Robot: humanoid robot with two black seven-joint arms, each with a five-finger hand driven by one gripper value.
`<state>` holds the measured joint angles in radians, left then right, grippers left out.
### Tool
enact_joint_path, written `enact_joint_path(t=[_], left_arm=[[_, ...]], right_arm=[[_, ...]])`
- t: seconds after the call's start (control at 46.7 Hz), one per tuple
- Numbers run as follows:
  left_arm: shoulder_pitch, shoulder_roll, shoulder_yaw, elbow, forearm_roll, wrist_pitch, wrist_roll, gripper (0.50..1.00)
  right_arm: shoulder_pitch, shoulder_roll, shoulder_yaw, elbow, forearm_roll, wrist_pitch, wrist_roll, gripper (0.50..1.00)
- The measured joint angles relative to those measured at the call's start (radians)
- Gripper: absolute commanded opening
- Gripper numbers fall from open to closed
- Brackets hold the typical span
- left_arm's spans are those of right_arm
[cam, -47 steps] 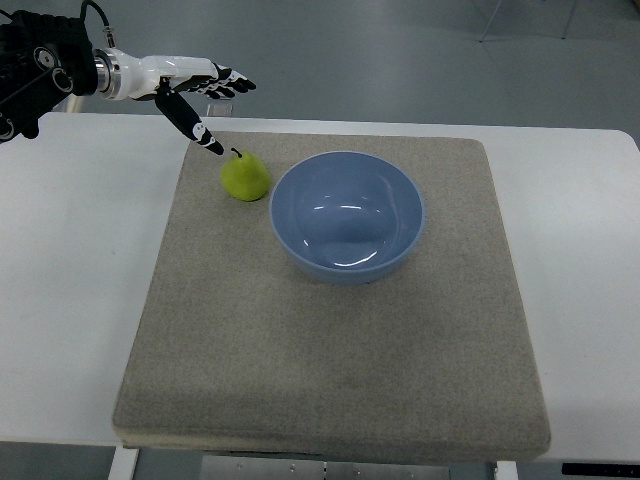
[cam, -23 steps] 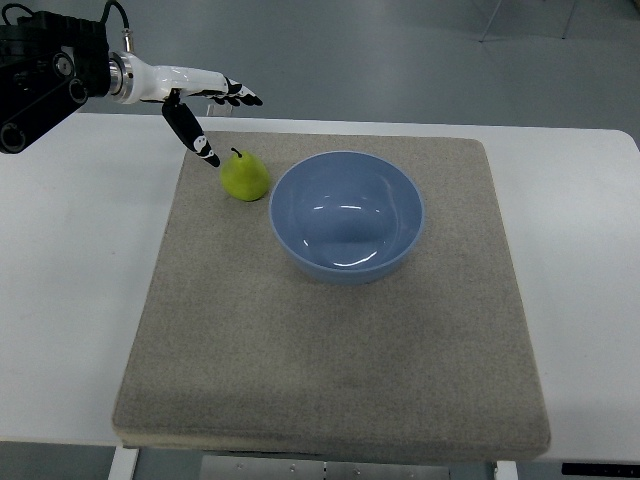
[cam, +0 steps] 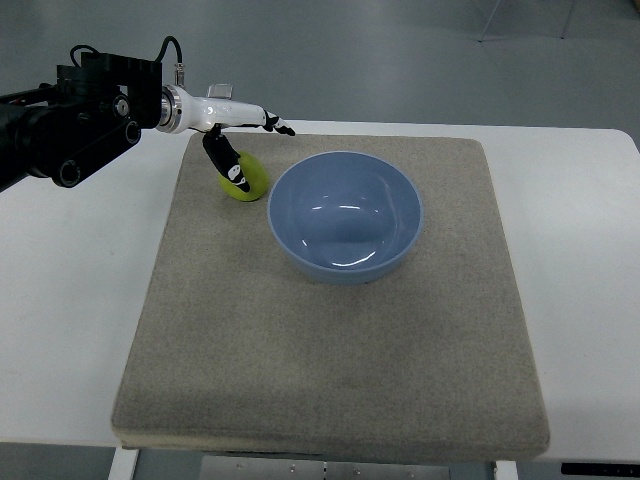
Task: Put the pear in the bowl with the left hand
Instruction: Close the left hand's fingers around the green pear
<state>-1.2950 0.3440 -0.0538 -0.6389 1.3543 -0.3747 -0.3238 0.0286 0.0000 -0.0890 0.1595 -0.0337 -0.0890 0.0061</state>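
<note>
Fingers (cam: pixel 270 122) of the left hand (cam: pixel 232 125), white with black tips, extended toward the right over the far edge of the grey mat (cam: pixel 330 330); the thumb (cam: pixel 228 163) angles downward and lies against the near-left face of the green pear (cam: pixel 249 178). The fingers are spread rather than curled, and no closed grasp on the pear is visible; whether the long fingers touch the fruit cannot be told. The pear rests on the mat directly below the fingers and just to the right of the thumb, at the left rim of the blue bowl (cam: pixel 345 216), touching it or very nearly so, and outside it. The bowl stands upright on the mat, to the right of and nearer the camera than the fingers, its interior showing only light reflections. The mat lies on the white surface (cam: pixel 70 290), which extends to the left and right of it. The black forearm (cam: pixel 80 110) of the left arm enters from the picture's left edge, behind the fingers and above the surface
</note>
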Motion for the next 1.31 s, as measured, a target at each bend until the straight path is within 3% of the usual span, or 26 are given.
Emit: enact_joint_path(t=[0.578, 0.835, 1.156, 1.305], left_arm=[[0.053, 0.000, 0.026, 0.027, -0.022, 0.007, 0.000, 0.988], [0.059, -0.001, 0.016, 0.047, -0.026, 0.056, 0.000, 0.984], [0.083, -0.011, 0.012, 0.068, -0.028, 0.094, 0.000, 0.936], [0.083, -0.017, 0.012, 0.068, -0.033, 0.094, 0.000, 0.883]], right_arm=[[-0.001, 0.000, 0.000, 0.000, 0.000, 0.000, 0.000, 0.926], [0.000, 0.000, 0.000, 0.000, 0.000, 0.000, 0.000, 0.924], [0.000, 0.000, 0.000, 0.000, 0.000, 0.000, 0.000, 0.926], [0.000, 0.000, 0.000, 0.000, 0.000, 0.000, 0.000, 0.926]])
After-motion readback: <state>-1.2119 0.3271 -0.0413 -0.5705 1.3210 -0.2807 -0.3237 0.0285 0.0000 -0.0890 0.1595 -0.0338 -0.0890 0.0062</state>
